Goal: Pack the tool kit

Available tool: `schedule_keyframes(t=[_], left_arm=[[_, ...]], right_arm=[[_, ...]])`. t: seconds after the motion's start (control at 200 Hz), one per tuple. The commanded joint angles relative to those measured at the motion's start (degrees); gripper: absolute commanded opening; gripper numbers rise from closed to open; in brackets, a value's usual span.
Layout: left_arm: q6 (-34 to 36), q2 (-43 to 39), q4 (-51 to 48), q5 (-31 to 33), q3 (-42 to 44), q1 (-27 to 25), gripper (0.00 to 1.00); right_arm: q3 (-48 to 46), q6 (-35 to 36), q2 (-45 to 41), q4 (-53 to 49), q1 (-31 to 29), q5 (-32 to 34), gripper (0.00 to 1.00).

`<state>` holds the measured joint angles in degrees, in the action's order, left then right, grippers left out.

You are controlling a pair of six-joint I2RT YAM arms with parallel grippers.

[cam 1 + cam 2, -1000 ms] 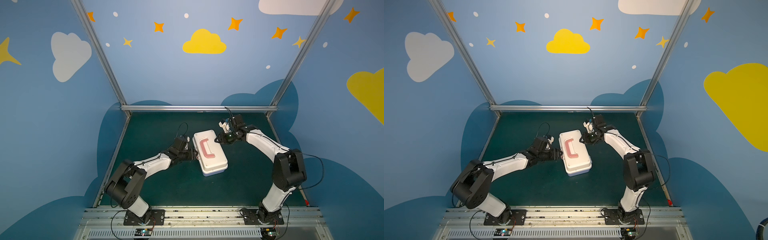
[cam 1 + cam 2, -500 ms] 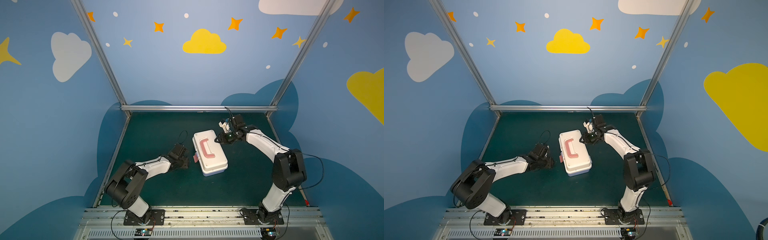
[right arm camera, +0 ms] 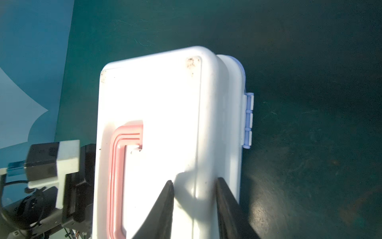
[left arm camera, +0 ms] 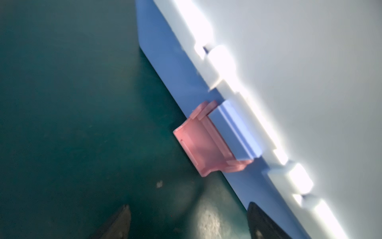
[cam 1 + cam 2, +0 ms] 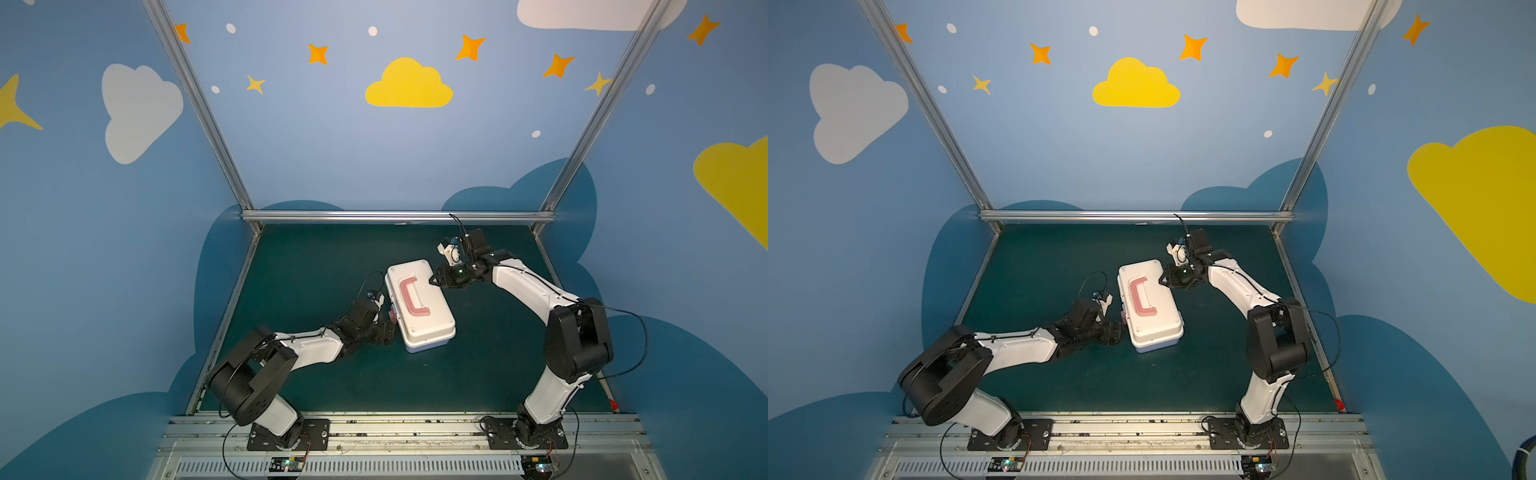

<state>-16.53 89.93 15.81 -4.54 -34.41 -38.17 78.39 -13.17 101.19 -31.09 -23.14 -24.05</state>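
- at the left fingertips (image 4: 122, 219): two dark tips spread wide, nothing between them but bare green mat (image 4: 62, 103). one tip overlaps the lavender lower wall (image 4: 175, 82) of the case; cannot tell if it touches.
- left gripper (image 4: 187, 213) is low to the mat, just beside the long side of the tool kit (image 5: 436, 322) that carries the latch, and holds nothing.
- pink latch (image 4: 204, 144) lies just ahead of that gripper. its flap juts out from the lavender wall toward the mat; picture is blurred, so cannot tell if it is fastened.
- at the right fingers (image 3: 163, 207): two dark blades partway apart, tips laid on the white lid near its hinge-side edge. nothing is pinched between them.
- right gripper (image 3: 194, 182) reaches in from the far right corner of the case in both top views, tip on the lid.
- pink c-shaped handle (image 3: 116, 165) lies flat in the lid, beside the right fingers. lavender hinge (image 3: 248, 120) shows on the long edge on their other side.
- tool kit: lid down, handle up, resting on the mat near the middle, slanted, between the two arms.
- left arm's wrist camera (image 3: 53, 163) shows past the latch-side edge in the right wrist view.
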Motion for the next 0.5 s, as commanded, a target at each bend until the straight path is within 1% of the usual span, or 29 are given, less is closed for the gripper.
schedule_keyframes(t=[0.0,0.05,0.14,0.275,0.391,0.496], left_arm=[[1.9,2.6,5.8,-1.4,-0.7,-0.3,0.9],[2.2,4.0,5.7,-1.0,-1.8,-0.6,0.9],[2.0,6.1,6.3,2.1,-2.8,-0.7,0.9],[0.6,7.2,8.1,10.3,-2.5,-0.7,0.89],[0.2,6.1,6.9,15.3,-3.1,-0.6,0.89],[0.0,3.5,6.6,16.8,-2.2,-0.5,0.89]], right_arm=[[-2.8,0.9,1.1,-6.3,-2.9,-5.7,0.33],[-2.8,0.9,1.1,-6.4,-3.0,-5.7,0.33],[-2.8,0.9,1.0,-6.4,-2.9,-5.7,0.33],[-3.4,0.6,0.7,-6.1,-2.9,-5.7,0.33],[-3.7,0.7,0.7,-6.1,-3.0,-5.8,0.33],[-3.6,0.8,0.5,-6.2,-2.9,-5.9,0.33]])
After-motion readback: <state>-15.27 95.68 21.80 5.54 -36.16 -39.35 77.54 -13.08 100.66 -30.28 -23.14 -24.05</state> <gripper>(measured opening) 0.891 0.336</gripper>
